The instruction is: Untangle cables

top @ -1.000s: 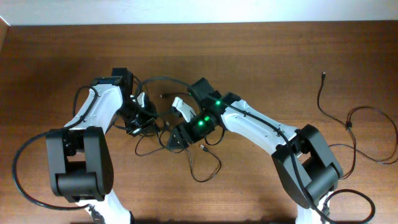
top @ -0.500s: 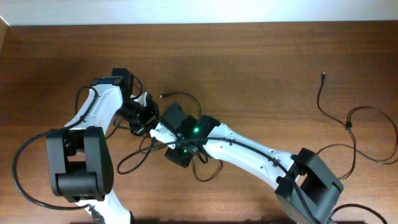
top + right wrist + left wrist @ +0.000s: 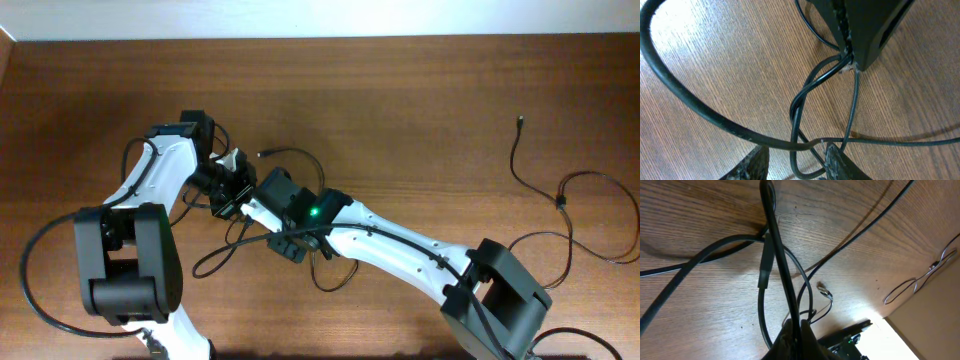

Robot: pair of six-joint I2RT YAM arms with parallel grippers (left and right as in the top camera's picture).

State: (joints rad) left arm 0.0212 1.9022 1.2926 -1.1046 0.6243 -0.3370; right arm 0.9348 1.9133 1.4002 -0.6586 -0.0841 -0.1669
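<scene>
A tangle of thin black cables [image 3: 232, 250] lies at the middle left of the table, with loops trailing toward the front. My left gripper [image 3: 230, 192] is shut on one black cable [image 3: 774, 245], which runs up from its jaws [image 3: 799, 329] across the wood. My right gripper [image 3: 262, 207] sits right beside the left one. In the right wrist view its fingers [image 3: 797, 161] are open, with two cable strands [image 3: 799, 107] passing between them. The left gripper [image 3: 865, 30] shows there too, holding the strands.
A separate thin black cable [image 3: 565, 200] lies at the far right, its plug [image 3: 520, 122] near the back. A small plug [image 3: 262, 155] lies behind the grippers. The table's back edge [image 3: 320, 38] meets a white wall.
My right arm has swung left and forward until its gripper is next to the left gripper. The cable loops at the front left have shifted. The left arm has barely moved.
</scene>
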